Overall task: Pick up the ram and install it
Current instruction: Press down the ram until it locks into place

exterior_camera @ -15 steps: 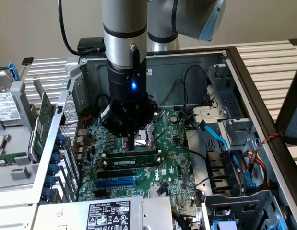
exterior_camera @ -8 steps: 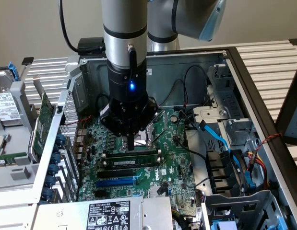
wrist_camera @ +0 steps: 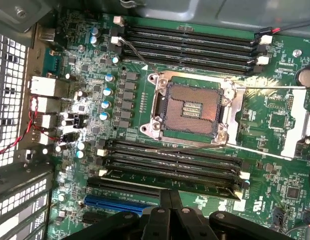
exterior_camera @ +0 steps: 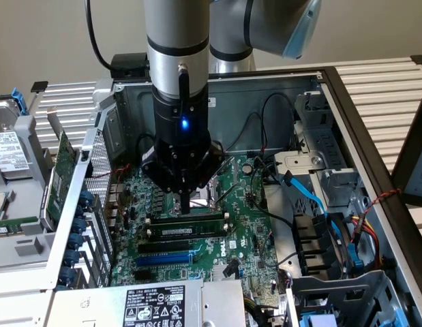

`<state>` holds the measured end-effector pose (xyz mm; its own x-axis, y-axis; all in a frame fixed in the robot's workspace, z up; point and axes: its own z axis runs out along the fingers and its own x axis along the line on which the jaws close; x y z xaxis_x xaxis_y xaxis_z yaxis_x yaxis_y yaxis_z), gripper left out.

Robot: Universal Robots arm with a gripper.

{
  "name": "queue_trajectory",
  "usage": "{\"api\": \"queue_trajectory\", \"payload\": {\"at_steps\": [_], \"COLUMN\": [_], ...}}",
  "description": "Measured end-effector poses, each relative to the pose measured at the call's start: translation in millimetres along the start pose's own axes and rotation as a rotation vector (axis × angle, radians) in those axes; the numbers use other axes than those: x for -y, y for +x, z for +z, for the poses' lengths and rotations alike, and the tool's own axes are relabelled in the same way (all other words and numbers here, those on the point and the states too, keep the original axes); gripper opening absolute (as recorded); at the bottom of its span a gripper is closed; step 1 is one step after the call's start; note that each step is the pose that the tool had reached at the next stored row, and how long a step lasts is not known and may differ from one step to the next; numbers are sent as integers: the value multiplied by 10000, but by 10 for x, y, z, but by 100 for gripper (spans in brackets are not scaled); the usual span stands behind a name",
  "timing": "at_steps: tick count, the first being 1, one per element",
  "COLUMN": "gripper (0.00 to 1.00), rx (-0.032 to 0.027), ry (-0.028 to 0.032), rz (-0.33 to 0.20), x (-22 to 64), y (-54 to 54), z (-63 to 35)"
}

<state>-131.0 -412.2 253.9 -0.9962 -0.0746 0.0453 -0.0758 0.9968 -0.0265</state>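
Slatted grey tabletop (exterior_camera: 381,88) surrounds an opened computer case (exterior_camera: 333,136) with its green motherboard (exterior_camera: 245,204) exposed. From where I stand, the ram (exterior_camera: 190,219) sits edge-up in a slot just below the processor socket (wrist_camera: 190,107), directly under the gripper (exterior_camera: 185,208), whose narrow black tip hovers above its top edge. The fingers do not grip it. Blue cables (exterior_camera: 313,197) run toward the exterior view's right.

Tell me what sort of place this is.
Likely a computer repair or assembly bench: an opened desktop case shows its motherboard with an empty CPU socket, a hard drive alongside, and the claw over the ram.
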Motion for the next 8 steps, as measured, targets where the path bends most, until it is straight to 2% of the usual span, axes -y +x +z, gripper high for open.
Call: {"api": "queue_trajectory", "payload": {"at_steps": [3, 8], "gripper": [11, 11], "rx": [-5, -6], "ry": [-11, -12], "rz": [291, 291], "x": [0, 0], "y": [0, 0], "z": [1, 1]}}
